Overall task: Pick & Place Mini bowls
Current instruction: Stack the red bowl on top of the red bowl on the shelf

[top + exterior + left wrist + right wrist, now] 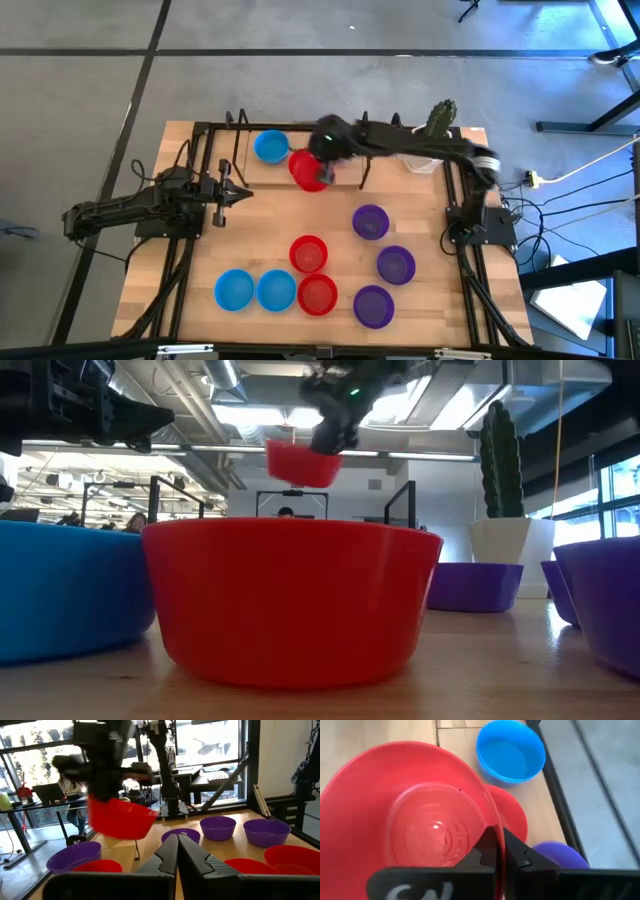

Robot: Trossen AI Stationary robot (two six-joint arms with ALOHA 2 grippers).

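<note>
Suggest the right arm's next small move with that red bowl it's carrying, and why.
Probably lower it. The right gripper is shut on the rim of the red mini bowl, which hangs well above the table in the low view, next to a blue mini bowl near the far edge. The right wrist view shows another red bowl below it, a likely stacking spot. The left gripper waits shut.

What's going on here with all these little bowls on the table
The right gripper is holding a red mini bowl by its rim, lifted above the far side of the table beside a blue bowl. The left gripper waits at the table's left side, fingers shut and empty. More blue, red and purple bowls sit on the near half of the table.
</note>
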